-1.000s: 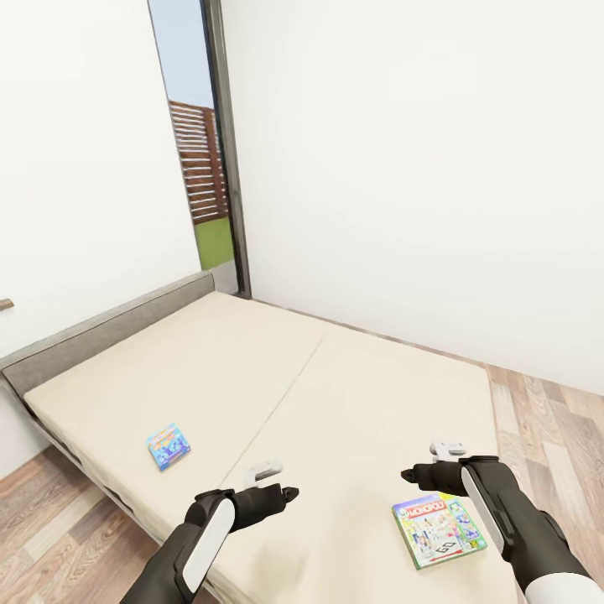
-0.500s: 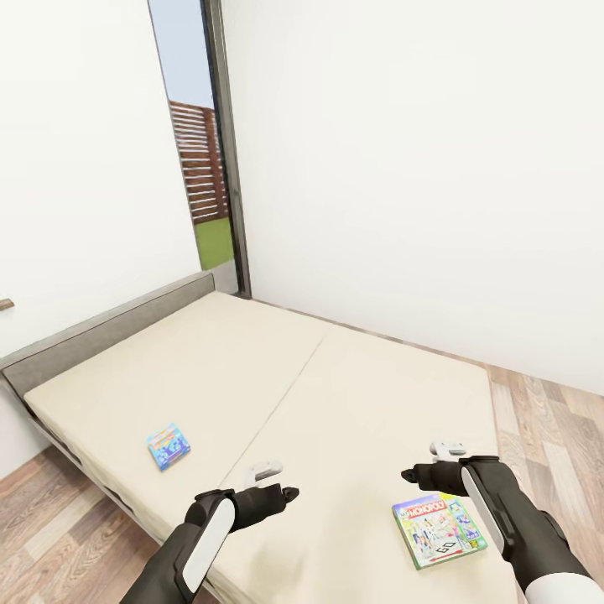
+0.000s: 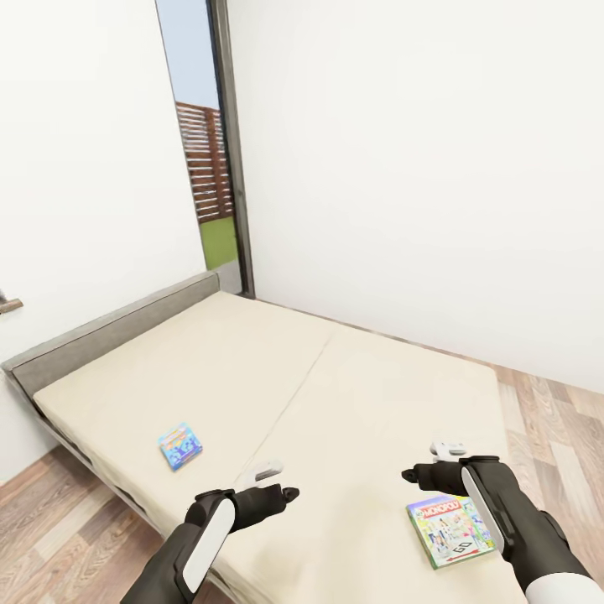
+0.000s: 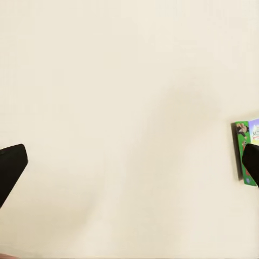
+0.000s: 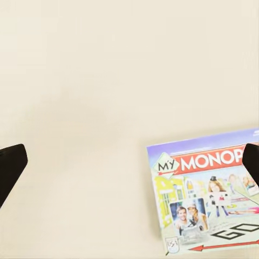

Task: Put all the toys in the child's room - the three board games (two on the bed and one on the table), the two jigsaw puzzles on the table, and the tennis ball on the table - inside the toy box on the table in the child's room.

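Head view: a wide cream mattress bed (image 3: 335, 394) on wood plank floor (image 3: 554, 419), white walls (image 3: 419, 168); small blue game box (image 3: 180, 445) left, pale green-white Monopoly box (image 3: 450, 530) right. Wrist views: left gripper (image 4: 129, 162) and right gripper (image 5: 129, 162) spread wide, empty, above the mattress.

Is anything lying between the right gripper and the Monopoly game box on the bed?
Nothing visible. The open right gripper hangs over bare cream mattress beside the flat pale green-white Monopoly board game box, with no object between them. The small blue game box lies far off, nearer the left gripper.

walls (image 3: 419, 168): plain white; floor (image 3: 554, 419): wood plank; bed (image 3: 277, 386): cream mattress — grey headboard; window (image 3: 205, 159): tall, daylight
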`<state>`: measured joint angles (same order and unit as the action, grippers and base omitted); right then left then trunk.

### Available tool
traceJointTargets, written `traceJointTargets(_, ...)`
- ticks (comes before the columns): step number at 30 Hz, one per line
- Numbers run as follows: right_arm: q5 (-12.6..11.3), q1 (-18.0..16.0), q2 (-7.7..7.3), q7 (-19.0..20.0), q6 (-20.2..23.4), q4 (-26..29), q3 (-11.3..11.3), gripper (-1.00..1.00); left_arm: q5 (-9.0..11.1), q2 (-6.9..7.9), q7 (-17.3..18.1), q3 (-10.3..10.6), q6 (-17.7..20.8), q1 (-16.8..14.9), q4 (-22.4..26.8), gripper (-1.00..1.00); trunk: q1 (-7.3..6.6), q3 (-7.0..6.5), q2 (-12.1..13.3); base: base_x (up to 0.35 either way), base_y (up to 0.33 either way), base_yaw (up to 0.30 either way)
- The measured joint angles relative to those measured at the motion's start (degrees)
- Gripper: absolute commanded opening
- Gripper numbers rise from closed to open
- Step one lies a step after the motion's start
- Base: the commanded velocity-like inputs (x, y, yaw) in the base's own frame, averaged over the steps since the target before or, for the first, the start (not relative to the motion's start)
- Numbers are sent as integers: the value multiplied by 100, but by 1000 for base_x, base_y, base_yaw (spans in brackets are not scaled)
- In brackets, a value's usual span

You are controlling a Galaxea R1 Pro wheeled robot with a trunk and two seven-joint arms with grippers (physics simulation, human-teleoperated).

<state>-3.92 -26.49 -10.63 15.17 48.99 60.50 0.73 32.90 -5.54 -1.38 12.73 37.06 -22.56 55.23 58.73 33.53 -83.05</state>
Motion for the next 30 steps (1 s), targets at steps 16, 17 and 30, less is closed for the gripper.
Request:
traceJointTargets(16,-6,0,1,0,0,-1,2,100,-1,1,1,0,-1,1,2,100,0,0,0,0,44,159)
traceJointTargets(17,-6,-1,-1,-1,0,-1,3,100,0,1,1,0,-1,1,2,100,0,0,0,0,12,258)
traceJointTargets(30,-7,-2,-7,-1,1,-1,2,100,-1,1,0,-5,-1,2,2,100,0,0,0,0,5,280)
